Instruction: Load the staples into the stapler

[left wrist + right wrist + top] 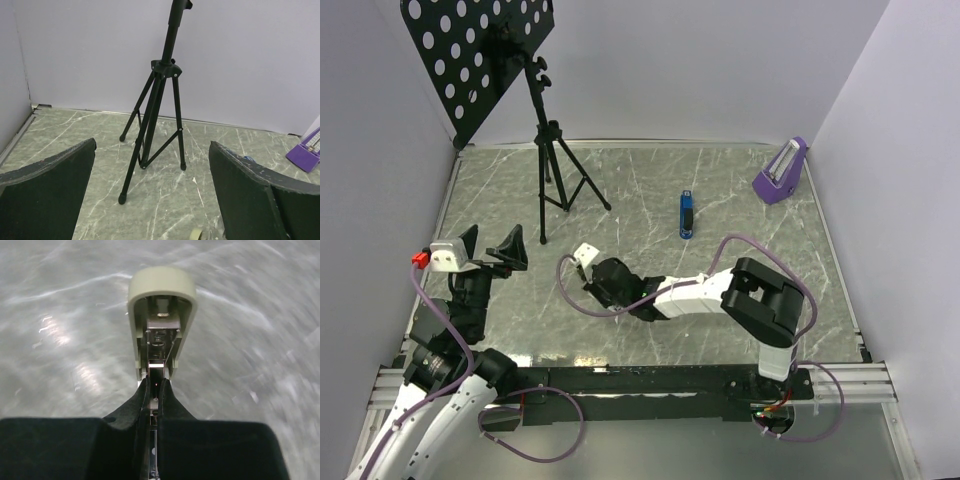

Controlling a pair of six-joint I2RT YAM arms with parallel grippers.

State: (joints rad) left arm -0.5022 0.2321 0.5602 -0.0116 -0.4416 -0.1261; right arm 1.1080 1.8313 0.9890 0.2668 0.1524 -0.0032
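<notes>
One stapler (162, 300) in right claw (154, 386)

Cream stapler (161, 290), cover raised, metal channel exposed, gripped by the right hand (155, 390)

Black tripod stand (550, 132) at rear left of marbled surface (650, 170). Blue object (687, 215) right of stand; purple metronome (781, 172) farther right.

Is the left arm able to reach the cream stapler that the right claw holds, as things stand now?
Probably yes. The left claw is open and sits left of the stapler, the table between them looks bare, and the tripod stands farther back. The right claw is shut on the stapler.
</notes>
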